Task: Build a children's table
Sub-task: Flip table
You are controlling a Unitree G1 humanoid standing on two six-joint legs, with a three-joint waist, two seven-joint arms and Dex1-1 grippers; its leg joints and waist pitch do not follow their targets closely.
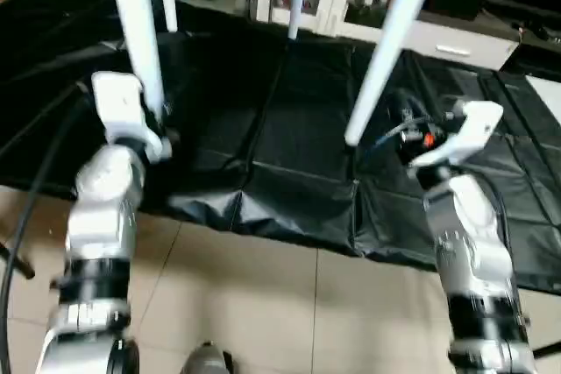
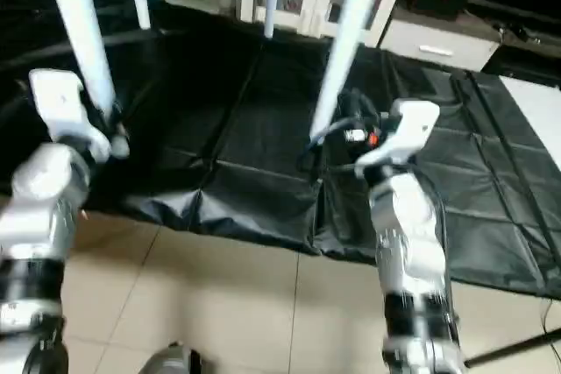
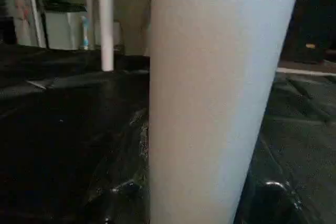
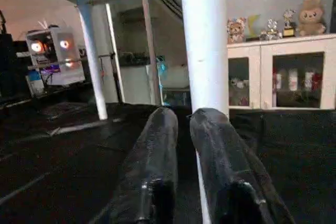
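Children's table upright on its four smooth white tube legs over the crinkled black mat (image 1: 289, 172).

My left gripper (image 1: 160, 125) clamps the near-left leg (image 1: 140, 24); my right gripper (image 4: 181, 145), glossy black fingers (image 4: 152, 161) nearly together, empty, just before the near-right leg (image 4: 205, 40).

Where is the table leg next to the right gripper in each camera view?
Left eye view: the leg slants down right of centre.
Right eye view: near centre.
Right wrist view: upright just beyond the right gripper.
Left wrist view: the close-up leg is the other near one.
Shared landmark: the black mat.
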